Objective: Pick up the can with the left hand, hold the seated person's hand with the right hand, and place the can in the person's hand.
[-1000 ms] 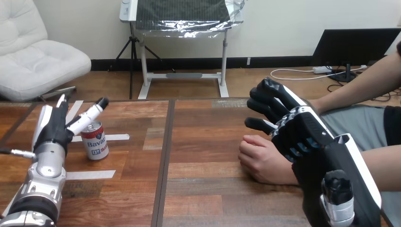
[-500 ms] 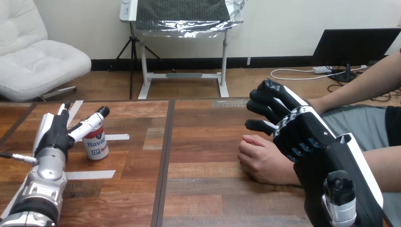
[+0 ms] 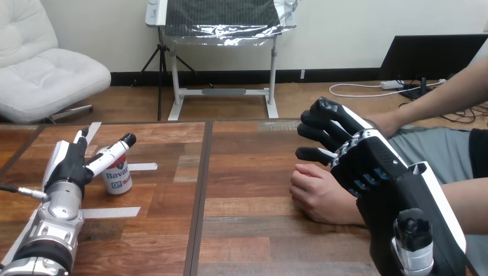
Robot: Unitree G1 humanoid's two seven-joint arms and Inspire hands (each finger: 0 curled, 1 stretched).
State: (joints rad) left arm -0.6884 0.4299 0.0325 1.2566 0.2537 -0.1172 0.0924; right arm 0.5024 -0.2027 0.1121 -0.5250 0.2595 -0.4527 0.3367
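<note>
You are at the first step: the can is not yet picked up. Your left hand (image 3: 68, 168) sits at the left of the surface (image 3: 247, 230), just beside the can. Its fingers (image 3: 79, 140) are straight and spread, and its thumb (image 3: 113, 153) reaches across by the can's top. It grips nothing. The can (image 3: 117, 177) stands upright on the surface among strips of white tape (image 3: 109, 212), with your palm at its left.

The next move, as I judge it, is to bring the palm against the can's side and curl the fingers round it before you lift. If you close from where you are, the thumb may push the can over to the right.

Nothing stands on the surface between the can and the person's hand, so the carry across looks free.

At the right, the person's hand (image 3: 319, 194) rests on the surface as a loose fist. Your right hand (image 3: 362, 161) hangs over its far right side, mostly open, fingers slightly bent and holding nothing. I cannot tell whether it touches the wrist. That hand must be held, and I expect it must open, before the can can go in. The person's other arm (image 3: 437, 100) reaches in at the far right, behind your right hand, so allow it room.
</note>
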